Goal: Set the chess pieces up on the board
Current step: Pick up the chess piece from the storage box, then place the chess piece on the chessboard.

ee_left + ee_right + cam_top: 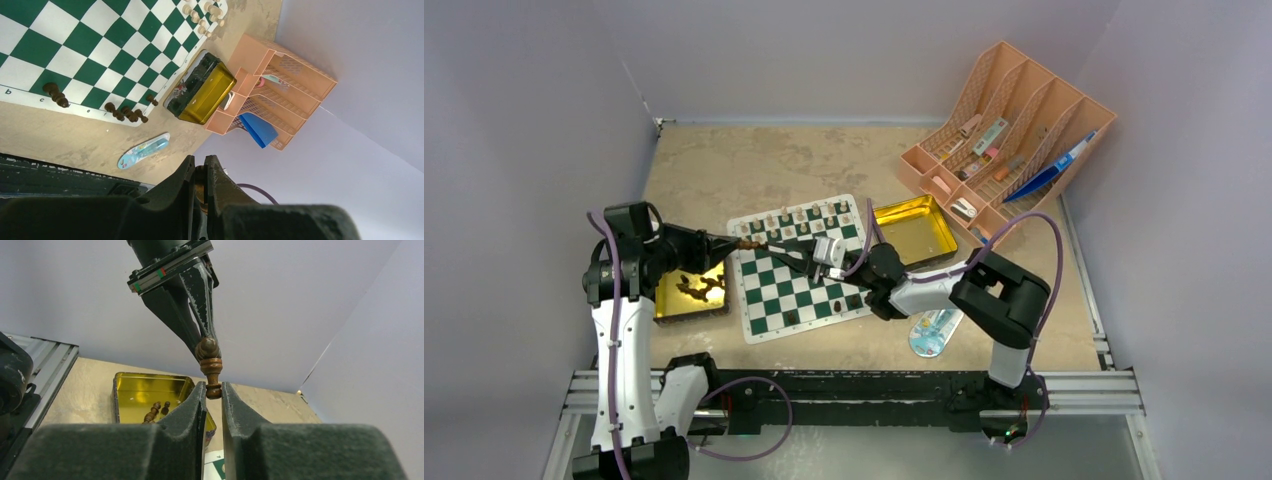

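Note:
A dark brown chess piece (pixel 210 367) hangs in the air between both grippers, above the board's left edge. My left gripper (pixel 740 242) is shut on its rounded head, seen from the right wrist as two dark fingers (pixel 200 300). My right gripper (pixel 213 390) is shut on the piece's other end. The green-and-white board (pixel 794 290) carries light pieces (pixel 804 215) along its far row and a few dark pieces (pixel 836 303) at its near edge. In the left wrist view the left gripper (pixel 200 172) pinches a brown piece (pixel 201 187).
A gold tin (pixel 692 290) left of the board holds several dark pieces (pixel 152 412). A second gold tin (pixel 914 230) stands at the board's far right. An orange rack (pixel 1014 140) fills the back right corner. A light blue packet (pixel 932 333) lies near the right arm.

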